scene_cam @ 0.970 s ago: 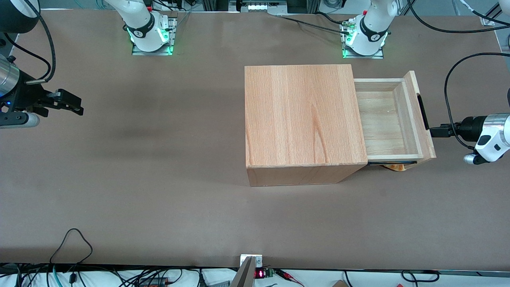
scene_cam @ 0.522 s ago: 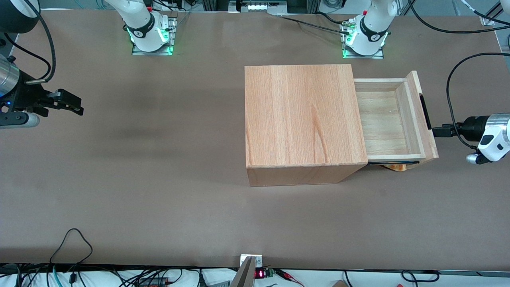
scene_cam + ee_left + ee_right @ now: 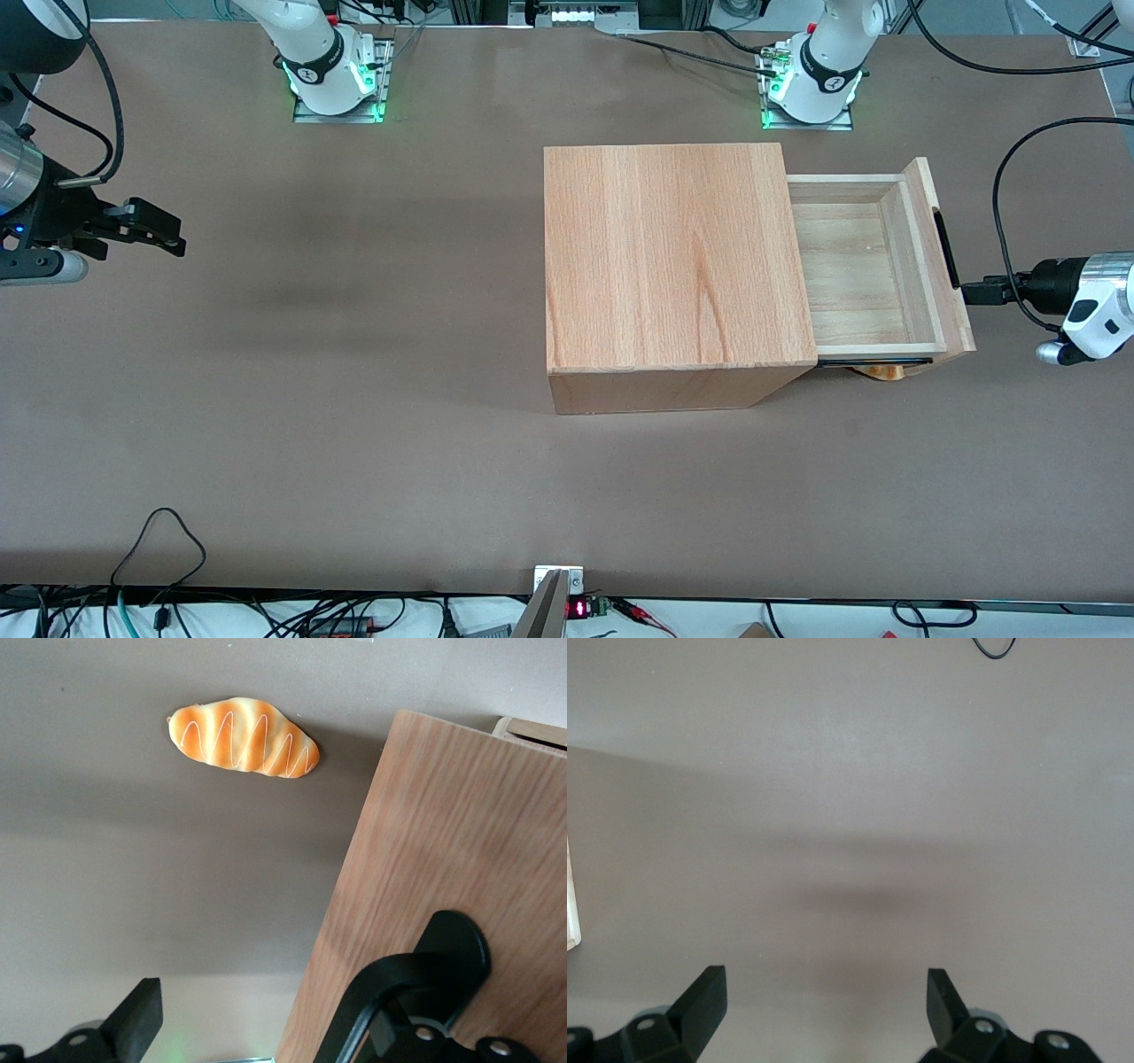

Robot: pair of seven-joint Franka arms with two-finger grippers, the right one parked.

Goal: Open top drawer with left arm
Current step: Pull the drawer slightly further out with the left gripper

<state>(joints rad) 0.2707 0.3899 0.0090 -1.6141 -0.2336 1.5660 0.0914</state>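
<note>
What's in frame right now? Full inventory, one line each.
wooden box: 1, light wood, on the table toward the working arm's end.
top drawer: 1, light wood, pulled out of the box, nothing visible inside.
bar handle: 1, black, on the drawer's front panel.
toy bread: 1, orange with white zigzag, on the table under the open drawer.
table: 1, brown.
cables: several, black, along the table's edges.
left arm: 1, white.
gripper: 1, black, open, one finger hooked in the handle.
</note>
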